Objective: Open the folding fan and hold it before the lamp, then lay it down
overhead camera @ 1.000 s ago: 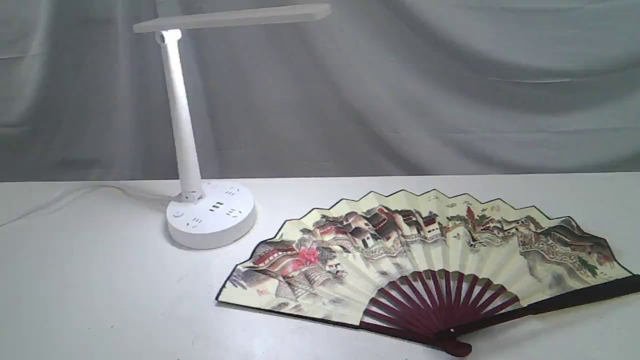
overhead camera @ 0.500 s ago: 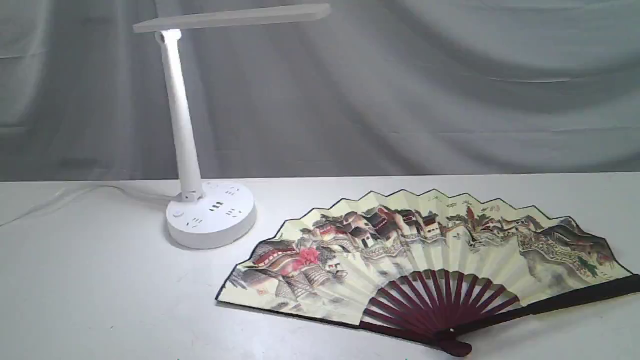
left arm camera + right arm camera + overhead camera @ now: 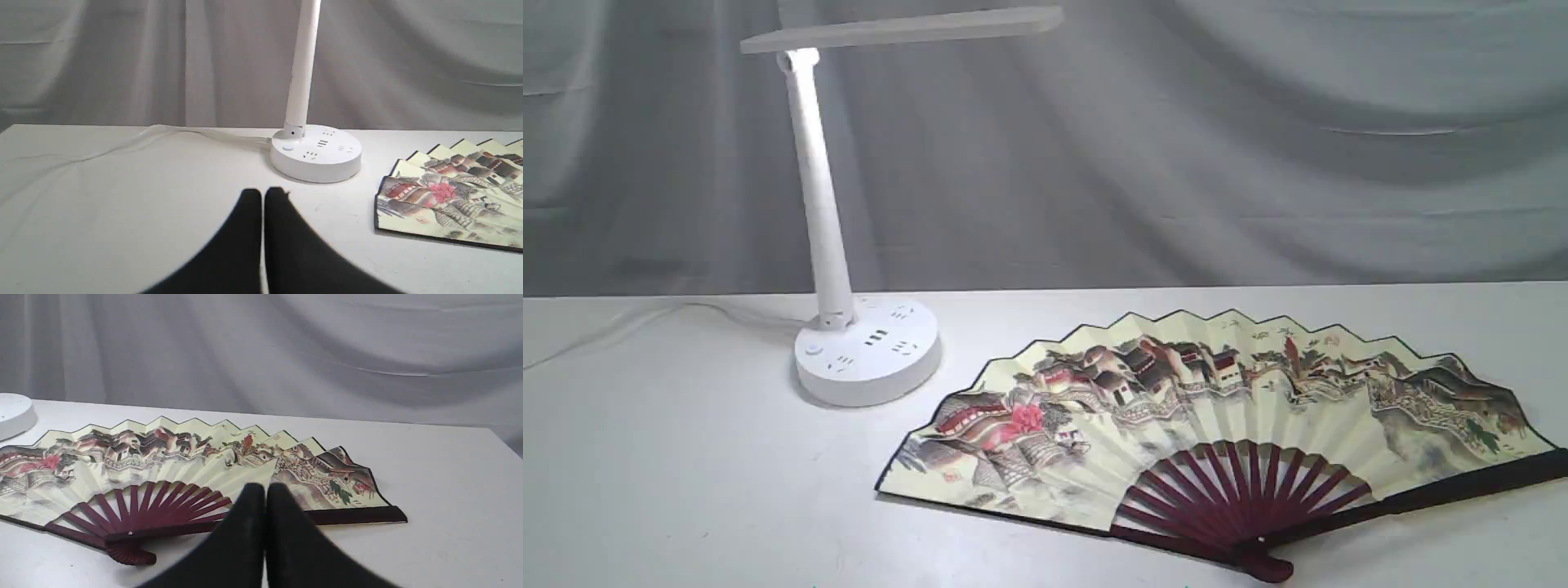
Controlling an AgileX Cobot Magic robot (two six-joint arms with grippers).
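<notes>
The folding fan (image 3: pixel 1217 425) lies spread open and flat on the white table, its cream leaf painted with a village landscape, its maroon ribs meeting at a pivot near the front edge. It also shows in the left wrist view as the fan (image 3: pixel 453 196) and in the right wrist view as the fan (image 3: pixel 184 473). The white lamp (image 3: pixel 866 351) stands left of it, stem upright, flat head overhead. My left gripper (image 3: pixel 262 192) is shut and empty, short of the lamp base (image 3: pixel 316 157). My right gripper (image 3: pixel 265 488) is shut and empty, just before the fan's right guard stick. Neither gripper appears in the exterior view.
The lamp's white cord (image 3: pixel 621 327) trails left across the table toward the back edge. A grey draped cloth (image 3: pixel 1176 147) hangs behind the table. The table's right corner (image 3: pixel 490 433) shows in the right wrist view.
</notes>
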